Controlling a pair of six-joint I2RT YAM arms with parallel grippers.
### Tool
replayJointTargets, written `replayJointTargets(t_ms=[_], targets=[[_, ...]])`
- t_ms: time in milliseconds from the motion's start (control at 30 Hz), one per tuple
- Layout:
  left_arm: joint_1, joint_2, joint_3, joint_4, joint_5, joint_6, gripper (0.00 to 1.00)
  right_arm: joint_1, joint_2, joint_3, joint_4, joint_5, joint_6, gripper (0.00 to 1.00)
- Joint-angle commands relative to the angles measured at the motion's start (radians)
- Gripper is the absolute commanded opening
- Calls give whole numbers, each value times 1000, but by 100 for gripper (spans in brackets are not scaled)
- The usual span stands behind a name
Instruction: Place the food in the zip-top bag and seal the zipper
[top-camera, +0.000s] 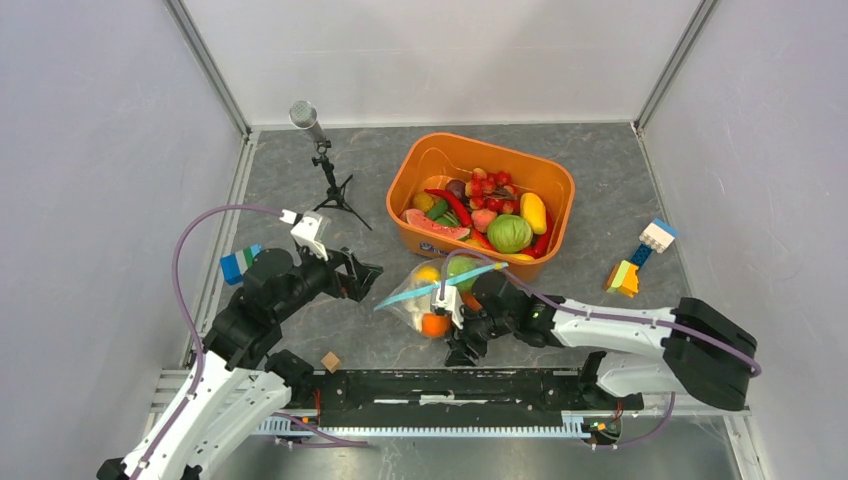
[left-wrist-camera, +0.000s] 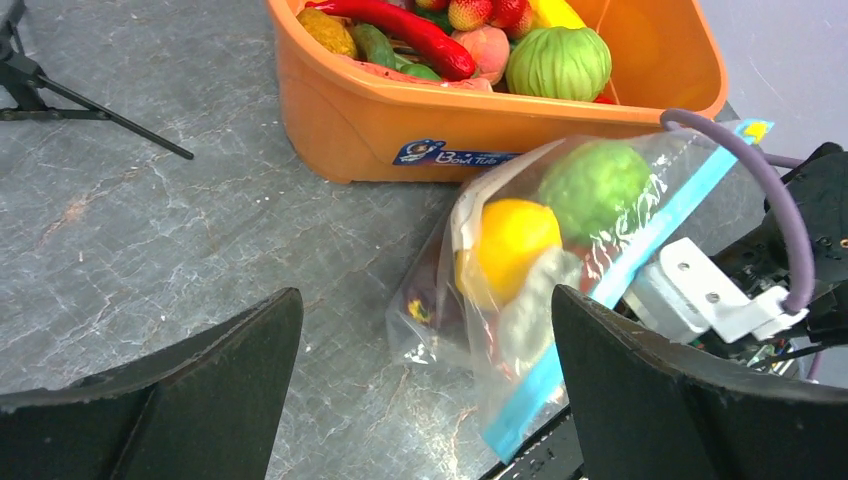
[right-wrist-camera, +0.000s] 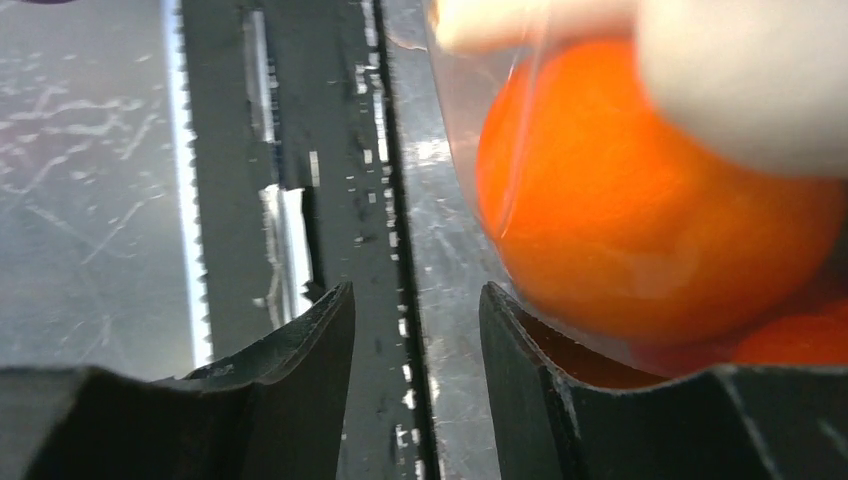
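Note:
The clear zip-top bag (top-camera: 432, 298) lies on the table just in front of the orange bin, with its teal zipper (top-camera: 440, 285) uppermost. In the left wrist view the bag (left-wrist-camera: 500, 330) holds a yellow fruit (left-wrist-camera: 505, 245), a green round fruit (left-wrist-camera: 595, 185) and a white piece, and the zipper (left-wrist-camera: 650, 240) runs diagonally. My left gripper (top-camera: 366, 281) is open and empty, left of the bag (left-wrist-camera: 425, 385). My right gripper (top-camera: 462, 350) is at the bag's near side, slightly open with nothing between the jaws (right-wrist-camera: 415, 315). An orange fruit (right-wrist-camera: 640, 220) inside the bag rests against its right finger.
The orange bin (top-camera: 425, 160) behind the bag holds several more toy fruits and vegetables. A microphone on a tripod (top-camera: 322, 160) stands at the back left. Building blocks (top-camera: 640, 258) lie right, a blue-green block (top-camera: 238, 264) left, and a wooden cube (top-camera: 330, 361) by the black rail (top-camera: 520, 385).

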Motion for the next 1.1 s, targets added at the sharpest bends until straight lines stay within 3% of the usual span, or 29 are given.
replayJointTargets(t_ms=[0, 167, 300, 400, 467, 600, 700, 833, 1067], targets=[[2, -19, -4, 5, -45, -21, 100, 7, 62, 93, 77, 184, -16, 55], [3, -52, -6, -15, -102, -31, 100, 5, 143, 187, 137, 366, -6, 55], [3, -82, -4, -32, -141, -38, 100, 5, 228, 283, 121, 416, -22, 58], [4, -101, 0, -51, -169, -40, 100, 5, 233, 311, 97, 338, -22, 62], [4, -107, 5, -66, -186, -42, 100, 5, 196, 307, 88, 202, -23, 64], [4, -100, 0, -70, -213, -55, 100, 8, 13, 226, 142, -21, -20, 74], [4, -64, 11, -66, -237, -67, 100, 8, -156, 179, 136, -51, -44, 82], [5, -2, 47, -74, -326, -73, 100, 6, -342, 183, 58, 179, -98, 89], [7, 86, 97, -59, -421, -48, 100, -3, -421, 252, -41, 1009, -116, 97]])
